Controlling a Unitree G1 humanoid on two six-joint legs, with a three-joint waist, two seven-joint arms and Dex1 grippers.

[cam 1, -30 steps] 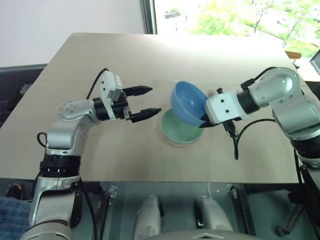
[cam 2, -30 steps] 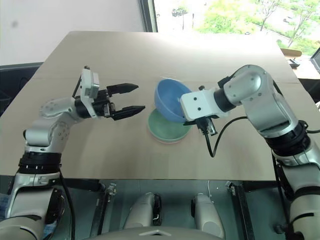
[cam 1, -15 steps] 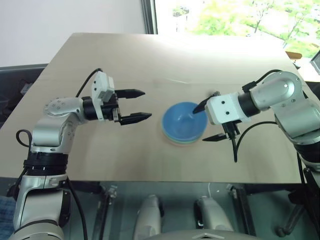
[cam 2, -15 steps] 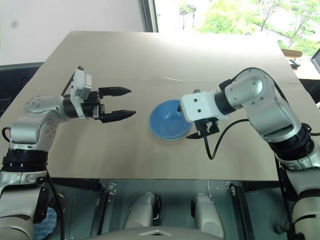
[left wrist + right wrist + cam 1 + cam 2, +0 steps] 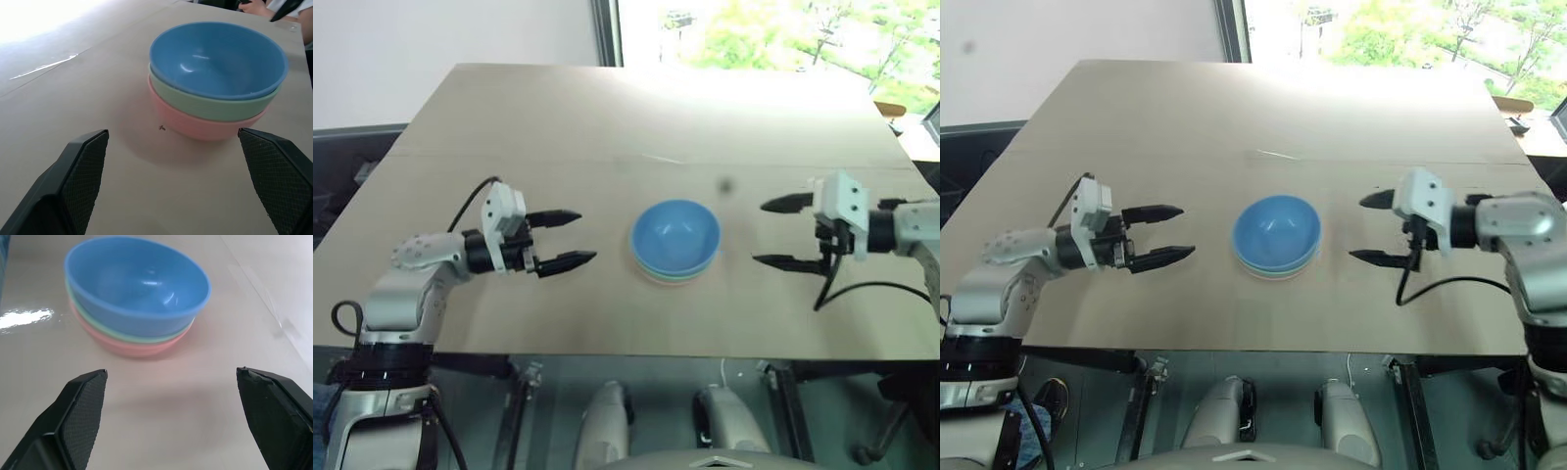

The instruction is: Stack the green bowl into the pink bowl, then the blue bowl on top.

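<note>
blue bowl [image 5: 674, 232] nested in green bowl [image 5: 210, 104], green in pink bowl [image 5: 205, 125], mid-table [image 5: 607, 117]. left gripper [image 5: 570, 238] at stack's 9 o'clock, right gripper [image 5: 779, 233] at 3 o'clock; both fingers wide, empty, apart from bowls.

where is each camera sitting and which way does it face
Head, both eyes: forward and down over the table; left gripper and right gripper flank the stacked bowls.
Left wrist: along its open fingers at blue bowl, green bowl, pink bowl.
Right wrist: along its open fingers, opposite side.
All share the stack.
</note>
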